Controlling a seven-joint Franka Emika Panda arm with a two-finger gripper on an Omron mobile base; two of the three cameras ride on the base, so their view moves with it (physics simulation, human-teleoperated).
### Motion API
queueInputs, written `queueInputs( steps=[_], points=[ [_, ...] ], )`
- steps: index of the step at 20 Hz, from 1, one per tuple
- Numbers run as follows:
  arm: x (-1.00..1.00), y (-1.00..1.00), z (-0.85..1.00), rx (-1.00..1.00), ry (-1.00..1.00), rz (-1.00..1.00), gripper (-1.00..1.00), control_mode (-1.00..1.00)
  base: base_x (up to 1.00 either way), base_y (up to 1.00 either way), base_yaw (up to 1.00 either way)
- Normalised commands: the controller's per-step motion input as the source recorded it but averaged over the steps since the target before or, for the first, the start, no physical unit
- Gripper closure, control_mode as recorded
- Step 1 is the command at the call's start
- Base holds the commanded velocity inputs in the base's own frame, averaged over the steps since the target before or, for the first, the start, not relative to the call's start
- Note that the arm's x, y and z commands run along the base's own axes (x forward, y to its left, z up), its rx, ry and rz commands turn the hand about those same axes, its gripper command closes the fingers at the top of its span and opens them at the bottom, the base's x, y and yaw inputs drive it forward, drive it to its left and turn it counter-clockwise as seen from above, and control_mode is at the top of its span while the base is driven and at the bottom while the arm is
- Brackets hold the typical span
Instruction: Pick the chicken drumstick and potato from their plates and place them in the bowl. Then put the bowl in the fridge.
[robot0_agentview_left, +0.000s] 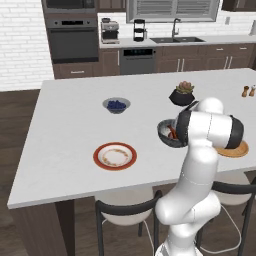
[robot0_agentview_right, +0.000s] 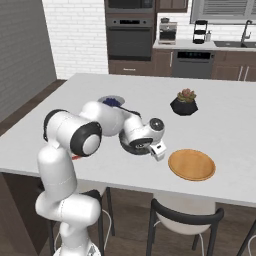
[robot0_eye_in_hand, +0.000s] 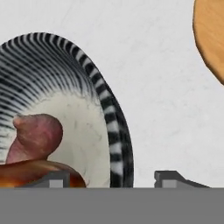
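The speckled bowl (robot0_agentview_left: 163, 132) (robot0_agentview_right: 129, 146) (robot0_eye_in_hand: 103, 100) stands on the white island between the two plates. Inside it lie the reddish potato (robot0_eye_in_hand: 37, 135) and the glossy chicken drumstick (robot0_eye_in_hand: 24, 171) (robot0_agentview_left: 172, 132). My gripper (robot0_eye_in_hand: 111, 178) hangs low over the bowl's near right rim, open: one fingertip (robot0_eye_in_hand: 52, 179) is inside the bowl and the other stands outside, with gaps to the rim. The red-rimmed plate (robot0_agentview_left: 114, 156) and the wooden plate (robot0_agentview_left: 239, 150) (robot0_agentview_right: 191, 164) (robot0_eye_in_hand: 212, 35) hold nothing. The fridge is out of view.
A small grey bowl of blueberries (robot0_agentview_left: 116, 105) (robot0_agentview_right: 111, 101) and a black plant pot (robot0_agentview_left: 183, 94) (robot0_agentview_right: 184, 102) sit farther back on the island. Shakers (robot0_agentview_left: 248, 91) stand at the far right. Stools (robot0_agentview_left: 125, 210) (robot0_agentview_right: 180, 220) line the near edge.
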Motion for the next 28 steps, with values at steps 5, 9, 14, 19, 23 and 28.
queueInputs(
  steps=[5, 9, 14, 19, 23, 28],
  points=[
    [0.39, 0.57, -0.20, -0.04, -0.01, -0.12, 1.00, -1.00, 0.00, 0.00, 0.00],
    [0.39, 0.57, -0.27, -0.04, -0.01, -0.13, 1.00, -1.00, 0.00, 0.00, 0.00],
    [0.03, 0.29, -0.15, 0.00, -0.04, -0.13, 1.00, -1.00, 0.00, 0.00, 0.00],
    [-0.14, 0.19, 0.15, 0.00, -0.01, -0.20, 1.00, -1.00, 0.00, 0.00, 0.00],
    [-0.31, 0.20, 0.44, 0.01, 0.00, -0.24, 1.00, -1.00, 0.00, 0.00, 0.00],
    [-0.28, 0.12, 0.69, 0.08, 0.00, -0.25, 1.00, -1.00, 0.00, 0.00, 0.00]
  ],
)
